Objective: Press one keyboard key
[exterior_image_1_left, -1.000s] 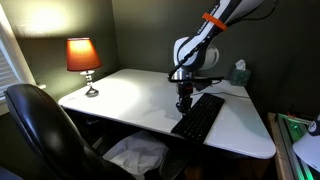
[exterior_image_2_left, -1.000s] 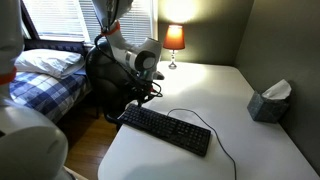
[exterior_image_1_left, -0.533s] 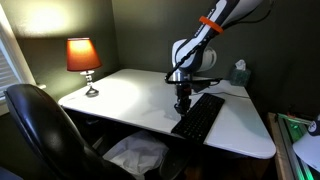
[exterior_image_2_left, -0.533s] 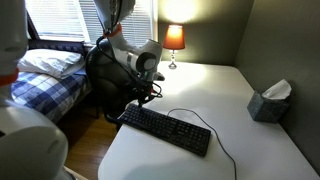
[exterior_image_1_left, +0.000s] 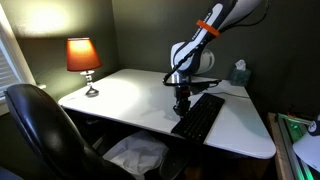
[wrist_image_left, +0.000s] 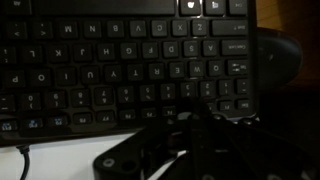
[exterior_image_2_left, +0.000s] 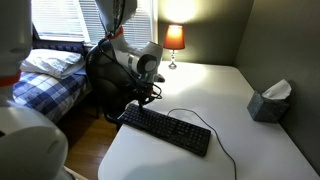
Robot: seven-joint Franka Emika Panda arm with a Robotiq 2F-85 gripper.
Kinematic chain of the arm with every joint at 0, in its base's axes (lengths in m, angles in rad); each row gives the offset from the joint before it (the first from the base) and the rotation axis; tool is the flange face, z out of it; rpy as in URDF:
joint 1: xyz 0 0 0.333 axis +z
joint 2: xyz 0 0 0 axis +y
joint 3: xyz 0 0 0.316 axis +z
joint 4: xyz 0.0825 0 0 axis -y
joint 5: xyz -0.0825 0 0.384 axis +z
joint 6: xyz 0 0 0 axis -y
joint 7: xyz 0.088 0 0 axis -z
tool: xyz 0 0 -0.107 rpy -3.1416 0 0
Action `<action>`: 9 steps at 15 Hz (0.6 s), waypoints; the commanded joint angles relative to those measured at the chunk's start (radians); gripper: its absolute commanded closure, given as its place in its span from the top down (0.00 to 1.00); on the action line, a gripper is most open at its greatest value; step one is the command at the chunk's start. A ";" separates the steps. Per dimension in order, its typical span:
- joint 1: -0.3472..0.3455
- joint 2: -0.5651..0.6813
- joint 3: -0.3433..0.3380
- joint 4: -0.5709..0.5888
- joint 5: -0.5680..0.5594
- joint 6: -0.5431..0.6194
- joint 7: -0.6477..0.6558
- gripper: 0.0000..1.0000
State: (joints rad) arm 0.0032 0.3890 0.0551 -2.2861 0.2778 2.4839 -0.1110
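Note:
The black keyboard (exterior_image_1_left: 200, 118) lies on the white table (exterior_image_1_left: 130, 95), near its front edge. In an exterior view (exterior_image_2_left: 165, 130) it lies slanted, with a thin black cable (exterior_image_2_left: 218, 138) trailing off. My gripper (exterior_image_1_left: 183, 105) points down over the keyboard's end, at or just above the keys; I cannot tell if it touches. It also shows in an exterior view (exterior_image_2_left: 148, 98). In the wrist view the rows of keys (wrist_image_left: 120, 60) fill the frame, and the dark fingers (wrist_image_left: 190, 112) look shut together, holding nothing, over the nearest key row.
A lit orange lamp (exterior_image_1_left: 82, 58) stands at the table's far corner. A tissue box (exterior_image_2_left: 268, 102) sits near the wall. A black office chair (exterior_image_1_left: 40, 130) and white cloth (exterior_image_1_left: 135, 155) are beside the table. A bed (exterior_image_2_left: 50, 68) stands behind the arm.
The arm's upper links have shifted slightly; the gripper stays over the same end of the keyboard.

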 commanded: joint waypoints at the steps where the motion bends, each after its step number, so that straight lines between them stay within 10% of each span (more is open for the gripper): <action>1: -0.019 0.024 0.018 0.020 0.010 -0.013 0.016 0.00; 9: -0.030 0.026 0.026 0.013 0.017 -0.002 0.016 0.00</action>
State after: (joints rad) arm -0.0108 0.3919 0.0664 -2.2842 0.2779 2.4833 -0.1021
